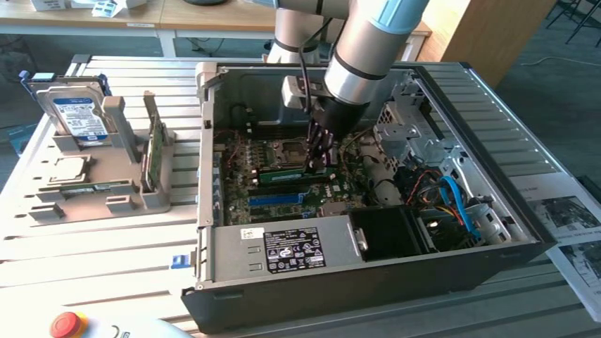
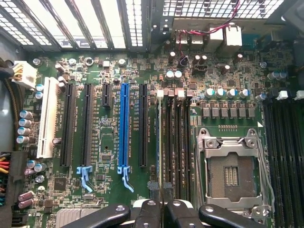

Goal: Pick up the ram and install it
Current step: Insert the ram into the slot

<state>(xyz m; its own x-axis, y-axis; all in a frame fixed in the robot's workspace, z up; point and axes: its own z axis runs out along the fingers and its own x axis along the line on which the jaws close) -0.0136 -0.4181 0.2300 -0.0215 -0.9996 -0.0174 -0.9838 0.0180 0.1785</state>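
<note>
At the exterior view's left, on the table [image 1: 94, 264]: a grey holder [image 1: 94, 205]. Inside it, a hard drive [image 1: 77, 116] upright at the back, a CPU [image 1: 61, 169] flat in a front pocket, and a green card [image 1: 153, 151] on edge at the side nearest the case.

In the middle: an open case [image 1: 281, 296] with the motherboard [image 1: 246, 165] on its floor and a labelled power supply [image 1: 291, 250] along the near wall. Down inside, the gripper [image 1: 319, 165], fingers [image 2: 148, 210] drawn narrow and pinching the ram [image 1: 281, 175]. Seen from the wrist, the ram [image 2: 158, 142] edge-on over the dark slots, between the blue slot [image 2: 124, 128] and the socket [image 2: 230, 173].

At the right in the case: blue cables [image 1: 455, 197]. Outside the case on the table: papers [image 1: 573, 218].
</note>
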